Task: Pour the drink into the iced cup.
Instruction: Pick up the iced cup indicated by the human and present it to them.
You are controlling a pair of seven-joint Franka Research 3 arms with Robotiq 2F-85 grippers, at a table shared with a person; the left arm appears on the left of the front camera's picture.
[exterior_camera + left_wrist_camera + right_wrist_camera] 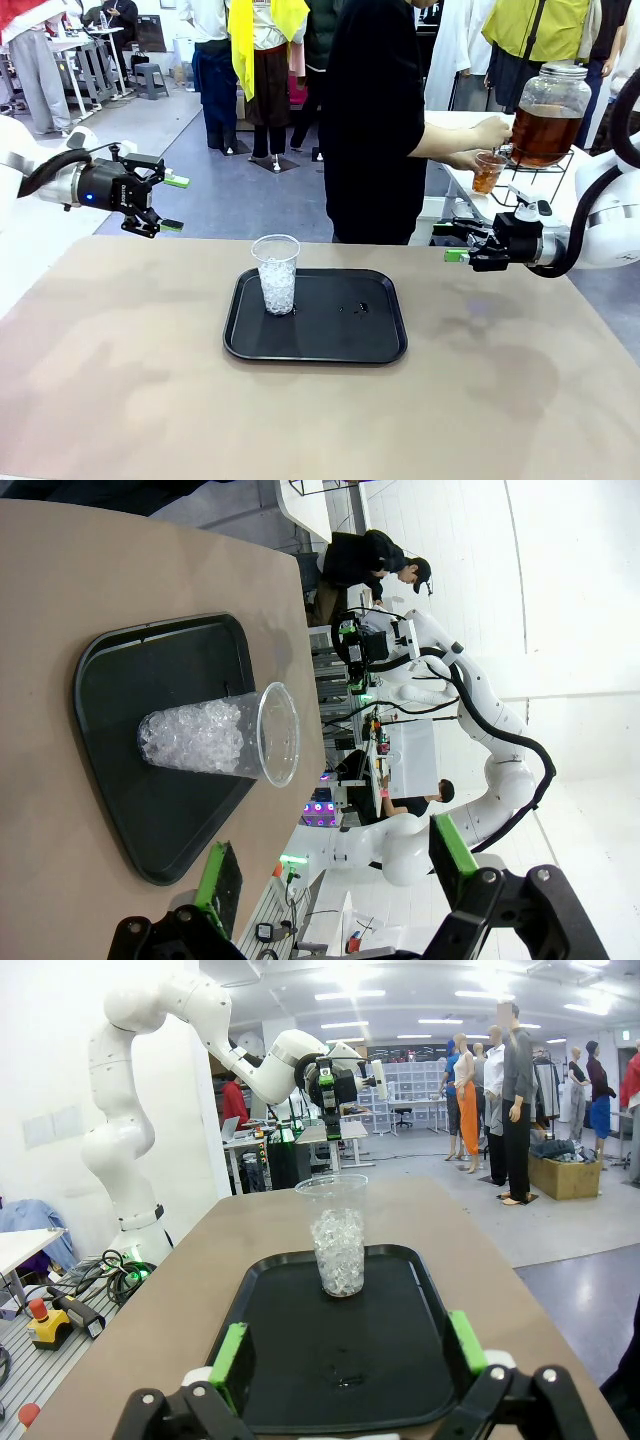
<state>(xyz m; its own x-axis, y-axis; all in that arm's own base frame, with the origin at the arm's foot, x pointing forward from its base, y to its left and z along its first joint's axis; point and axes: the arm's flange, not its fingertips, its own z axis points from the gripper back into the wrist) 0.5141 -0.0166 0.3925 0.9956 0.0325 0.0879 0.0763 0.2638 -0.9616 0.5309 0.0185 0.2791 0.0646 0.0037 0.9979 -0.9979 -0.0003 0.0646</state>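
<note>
The iced cup (277,275), clear plastic and about half full of ice, stands upright on the left part of a black tray (340,345). My left gripper (171,204) hovers open over the table's far left, well apart from the cup. At the far right my right gripper (458,240) is open too and holds nothing. Beyond the table a person holds a small cup of amber drink (488,174) under a dispenser's tap. The left wrist view shows the iced cup (215,738) beyond my open left gripper (335,870); the right wrist view shows the iced cup (340,1238) ahead of my open right gripper (348,1352).
A glass dispenser jar (548,118) of amber drink stands on a wire rack on a white side table at the back right. The person (370,120) in black stands at the table's far edge. Small drops lie on the tray (345,1380) to the right of the cup.
</note>
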